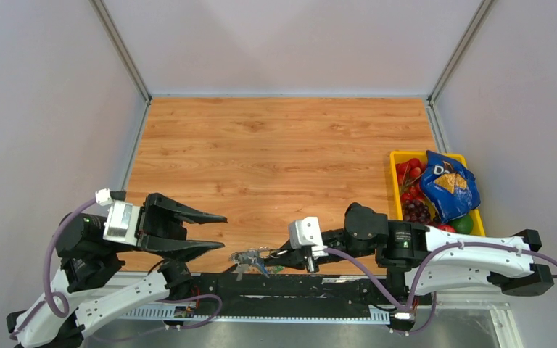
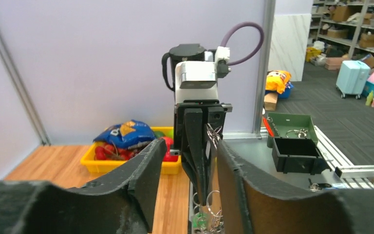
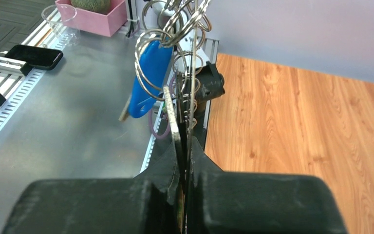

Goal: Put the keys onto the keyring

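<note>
The wooden worktop [image 1: 283, 159] carries a yellow bin [image 1: 406, 154] at its right edge. The left end effector [image 1: 222, 233] is empty, its fingers spread, and points at the right end effector [image 1: 277, 254]. That one is clamped tight on the thin keyring [image 3: 193, 63] at the worktop's near edge. A blue-tagged key [image 3: 148, 78] dangles in the same bunch, just left of the loop.
</note>
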Robot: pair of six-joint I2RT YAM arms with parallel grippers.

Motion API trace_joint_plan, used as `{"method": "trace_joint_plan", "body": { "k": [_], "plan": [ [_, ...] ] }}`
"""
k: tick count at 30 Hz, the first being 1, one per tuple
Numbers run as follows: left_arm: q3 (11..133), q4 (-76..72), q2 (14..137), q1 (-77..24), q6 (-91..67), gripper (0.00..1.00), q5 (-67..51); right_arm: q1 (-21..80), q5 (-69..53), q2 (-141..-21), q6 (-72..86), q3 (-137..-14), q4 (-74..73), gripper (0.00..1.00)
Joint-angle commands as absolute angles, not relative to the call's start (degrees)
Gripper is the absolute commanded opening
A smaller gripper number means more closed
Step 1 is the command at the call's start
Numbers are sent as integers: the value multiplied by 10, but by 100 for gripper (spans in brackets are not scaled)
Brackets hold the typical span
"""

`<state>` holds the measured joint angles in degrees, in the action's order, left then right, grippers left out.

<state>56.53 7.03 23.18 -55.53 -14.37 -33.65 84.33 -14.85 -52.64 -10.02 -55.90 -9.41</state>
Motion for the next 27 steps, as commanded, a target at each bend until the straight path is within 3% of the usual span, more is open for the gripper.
{"method": "trace_joint_plan", "body": {
  "k": [1, 13, 27],
  "plan": [
    [572, 125, 227, -555, -115, 56, -266, 845, -123, -544, -60, -618, -152, 0],
    [578, 236, 289, -556, -96, 71, -360, 838, -78, -607, -50, -737, -365, 0],
    [571, 307, 336, -556, -80, 72, -409, 831, -87, -638, -50, -786, -436, 0]
  ]
}}
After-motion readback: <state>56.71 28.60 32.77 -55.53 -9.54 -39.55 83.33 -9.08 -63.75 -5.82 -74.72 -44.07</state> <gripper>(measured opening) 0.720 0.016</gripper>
